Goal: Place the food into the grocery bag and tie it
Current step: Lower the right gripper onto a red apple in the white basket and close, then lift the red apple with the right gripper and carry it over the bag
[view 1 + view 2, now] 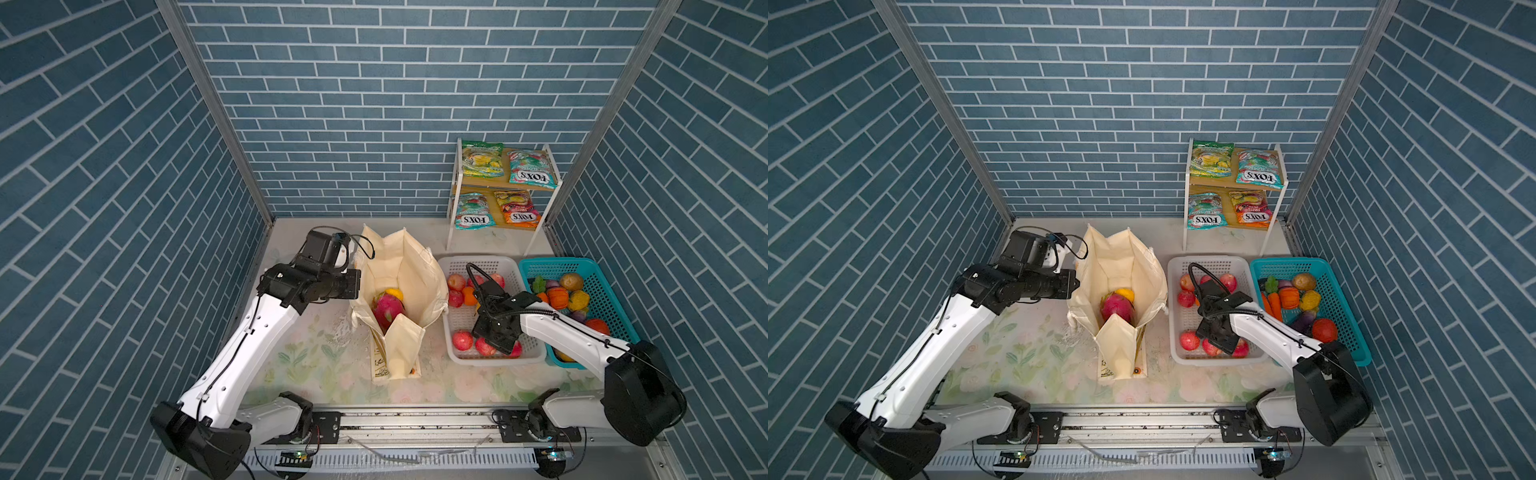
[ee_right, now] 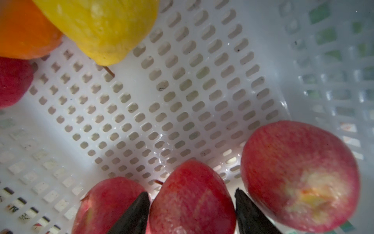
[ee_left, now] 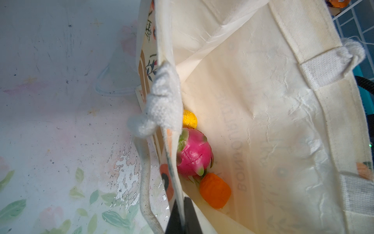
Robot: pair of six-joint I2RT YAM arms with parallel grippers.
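The cream grocery bag [image 1: 415,266] [image 1: 1133,257] stands open mid-table. Inside it lie a pink dragon fruit [image 3: 194,156] [image 1: 386,309], a yellow fruit [image 3: 189,119] and an orange [image 3: 215,190]. My left gripper [image 3: 183,214] is shut on the bag's left wall, with the fabric edge running between its black fingers. My right gripper [image 2: 192,202] is down in the white basket [image 1: 490,262], its fingers open on both sides of the middle red apple [image 2: 192,194] [image 1: 484,347]. A further apple [image 2: 299,174] lies on one side and another [image 2: 109,200] on the other.
A teal basket [image 1: 557,262] of toy vegetables stands right of the white one. Several FOX'S packets [image 1: 530,168] lie on a two-tier shelf [image 1: 457,183] at the back right. More apples, an orange and a yellow fruit [image 2: 101,26] lie at the white basket's far end.
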